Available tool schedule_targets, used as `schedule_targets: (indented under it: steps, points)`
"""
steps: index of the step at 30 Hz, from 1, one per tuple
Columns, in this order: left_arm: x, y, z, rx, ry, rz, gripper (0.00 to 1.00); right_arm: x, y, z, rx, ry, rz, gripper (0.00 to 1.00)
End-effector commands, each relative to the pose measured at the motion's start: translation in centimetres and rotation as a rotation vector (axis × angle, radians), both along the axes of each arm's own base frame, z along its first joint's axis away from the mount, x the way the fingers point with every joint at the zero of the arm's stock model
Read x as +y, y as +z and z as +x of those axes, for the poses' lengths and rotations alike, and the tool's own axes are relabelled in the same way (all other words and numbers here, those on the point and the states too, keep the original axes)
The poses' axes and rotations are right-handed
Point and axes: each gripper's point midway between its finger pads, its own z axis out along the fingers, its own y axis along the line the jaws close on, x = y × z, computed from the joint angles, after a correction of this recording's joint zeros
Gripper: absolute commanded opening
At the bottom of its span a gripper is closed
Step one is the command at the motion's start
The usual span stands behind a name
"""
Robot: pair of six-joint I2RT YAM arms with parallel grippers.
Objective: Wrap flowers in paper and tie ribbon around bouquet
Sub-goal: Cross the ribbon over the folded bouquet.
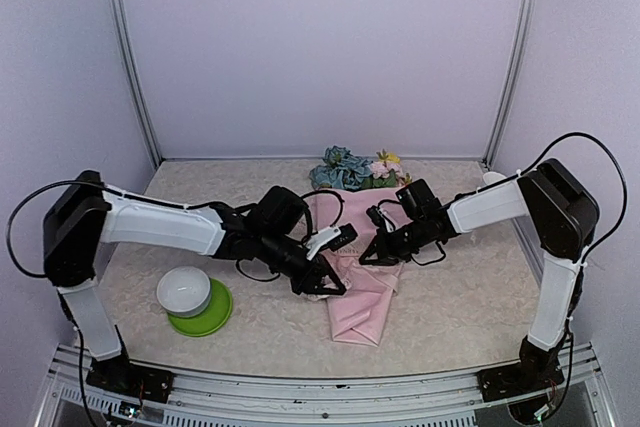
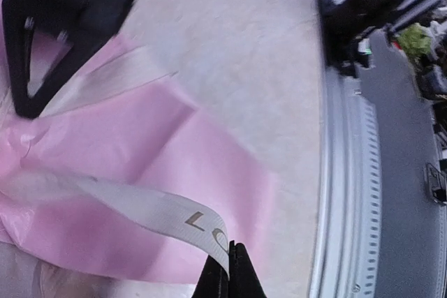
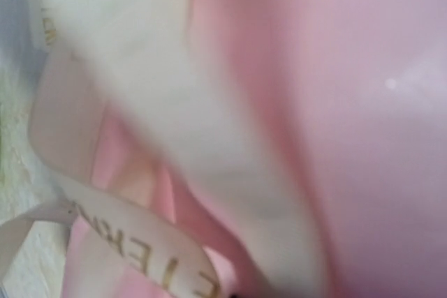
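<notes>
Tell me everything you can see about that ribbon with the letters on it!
The ribbon is a long, narrow cream strip, fabric by the look, printed with brownish-gold letters. It lies loosely across the pink paper, curving and lifting at one end, where the left gripper pinches it between its black fingers.

Top view looks down from behind; 2 wrist views hug the shared paper (image 1: 365,299).

Soft even light; wrist views smeared, ribbon (image 3: 105,222) out of focus.
</notes>
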Motion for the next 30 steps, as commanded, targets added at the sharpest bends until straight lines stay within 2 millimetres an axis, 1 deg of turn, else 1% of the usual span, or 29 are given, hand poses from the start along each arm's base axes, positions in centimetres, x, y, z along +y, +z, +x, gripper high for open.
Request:
schedule_targets:
  steps: [1,2,4,6,8,11,13,14,15,17,19,21,22,24,26,28,30]
  points:
    - [0.7,12.9,-5.5,-0.204,-0.227,-0.380,0.00,-1.1,-1.9,-0.3,0.028,-0.016,-0.055,0.00]
    - [1.1,14.7,-6.0,-0.247,-0.226,-0.419,0.00,-1.2,-2.1,-0.3,0.033,-0.016,-0.059,0.00]
    - [1.7,18.2,-6.0,-0.338,-0.181,-0.476,0.00,-1.2,-2.4,-0.5,0.038,-0.013,-0.064,0.00]
    - [2.4,22.2,-6.6,-0.434,-0.155,-0.573,0.00,-1.2,-2.6,-0.5,0.043,-0.014,-0.066,0.00]
    - [3.4,25.3,-7.3,-0.509,-0.133,-0.664,0.00,-1.2,-2.7,-0.5,0.045,-0.014,-0.067,0.00]
    - [4.2,28.5,-8.3,-0.595,-0.110,-0.733,0.00,-1.3,-2.9,-0.5,0.049,-0.016,-0.074,0.00]
    - [4.3,29.8,-8.8,-0.630,-0.106,-0.753,0.00,-1.3,-2.8,-0.4,0.047,-0.015,-0.076,0.00]
    - [4.3,30.1,-9.0,-0.642,-0.107,-0.760,0.00,-1.3,-2.8,-0.4,0.046,-0.015,-0.077,0.00]
    - [4.2,30.3,-8.9,-0.656,-0.096,-0.765,0.00,-1.3,-2.8,-0.4,0.045,-0.016,-0.080,0.00]
    - [3.7,29.8,-7.5,-0.662,-0.026,-0.731,0.00,-1.4,-2.9,-0.4,0.047,-0.016,-0.085,0.00]
    - [2.7,28.5,-5.5,-0.651,0.044,-0.668,0.00,-1.3,-2.9,-0.4,0.046,-0.014,-0.083,0.00]
    - [1.5,26.5,-3.8,-0.611,0.086,-0.613,0.00,-1.4,-2.9,-0.5,0.048,-0.011,-0.084,0.00]
    - [1.0,25.9,-3.0,-0.587,0.100,-0.605,0.00,-1.4,-2.9,-0.6,0.049,-0.008,-0.083,0.00]
    - [-0.3,24.0,-0.6,-0.533,0.143,-0.572,0.00,-1.3,-2.8,-0.8,0.052,-0.002,-0.077,0.00]
    - [-1.3,22.7,2.1,-0.480,0.191,-0.546,0.00,-1.2,-2.8,-1.0,0.056,0.008,-0.064,0.00]
    - [-1.9,22.1,5.0,-0.447,0.246,-0.537,0.00,-1.2,-2.7,-1.2,0.060,0.011,-0.060,0.00]
    - [-2.0,21.5,7.9,-0.420,0.300,-0.543,0.00,-1.1,-2.7,-1.4,0.063,0.011,-0.053,0.00]
